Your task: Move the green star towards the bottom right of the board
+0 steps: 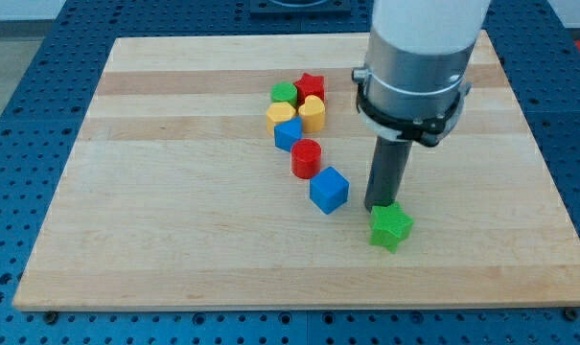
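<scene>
My tip (378, 207) is a bare dark rod end with no fingers to open or clench, so it grasps nothing; it stands on the wooden board (155, 259) just at the upper-left edge of the green star (391, 226), touching it or all but touching, I cannot tell which. The rod rises straight up into the grey collar and white body of the arm (419, 57), which fills the view's top right. The green star lies flat on the board right of centre and towards the view's bottom, well short of the bottom right corner. It has no real long axis, being about as wide as it is tall; one point shows towards the view's right and another towards the bottom, though how the rest sit is partly masked by the rod. To the left of my tip, near but apart, sits a blue cube (329, 189), turned so a corner faces the view's bottom. Up and left of that stands a red cylinder (307, 158), then a smaller blue block (288, 133) just beside it. Above those a tight cluster lies: a yellow block (282, 114), a yellow heart-like block (312, 113), a green block (285, 93) and a red star (311, 86), all touching or nearly so, well apart from the green star
</scene>
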You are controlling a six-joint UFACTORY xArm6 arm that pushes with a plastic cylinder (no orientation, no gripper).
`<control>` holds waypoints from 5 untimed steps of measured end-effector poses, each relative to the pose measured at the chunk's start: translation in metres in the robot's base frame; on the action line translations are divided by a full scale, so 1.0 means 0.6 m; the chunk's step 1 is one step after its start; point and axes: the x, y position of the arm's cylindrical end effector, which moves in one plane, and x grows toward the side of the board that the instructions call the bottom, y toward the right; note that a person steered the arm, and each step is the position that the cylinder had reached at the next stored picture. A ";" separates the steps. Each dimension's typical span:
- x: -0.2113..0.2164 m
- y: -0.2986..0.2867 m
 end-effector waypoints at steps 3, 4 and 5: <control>0.082 -0.032; 0.109 -0.027; 0.129 -0.033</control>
